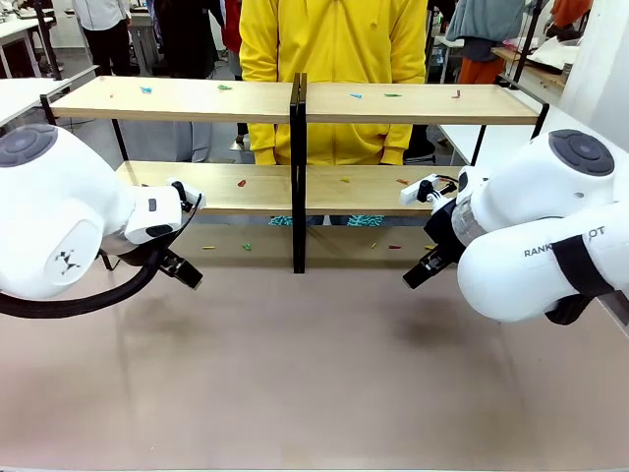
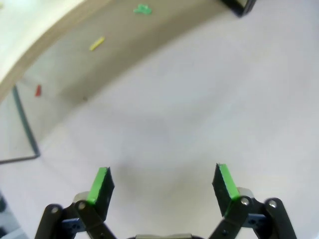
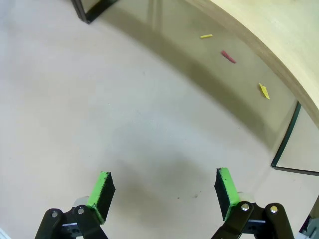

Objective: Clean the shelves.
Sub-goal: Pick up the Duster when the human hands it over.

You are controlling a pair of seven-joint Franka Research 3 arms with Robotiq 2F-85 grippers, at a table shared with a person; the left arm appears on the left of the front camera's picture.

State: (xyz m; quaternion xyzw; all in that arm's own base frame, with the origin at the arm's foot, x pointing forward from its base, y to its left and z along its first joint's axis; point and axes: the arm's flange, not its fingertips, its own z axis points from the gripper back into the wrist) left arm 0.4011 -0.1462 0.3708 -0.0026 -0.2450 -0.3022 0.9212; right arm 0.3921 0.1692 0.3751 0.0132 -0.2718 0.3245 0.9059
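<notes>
A white table stands left of the grey-brown tabletop.

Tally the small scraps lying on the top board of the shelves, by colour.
Blue scraps: 2
Green scraps: 2
Red scrap: 1
Orange-yellow scrap: 1
Total on the top board of the shelves: 6

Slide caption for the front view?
Open left gripper and right gripper above the table; shelves littered with scraps; person behind.
</notes>
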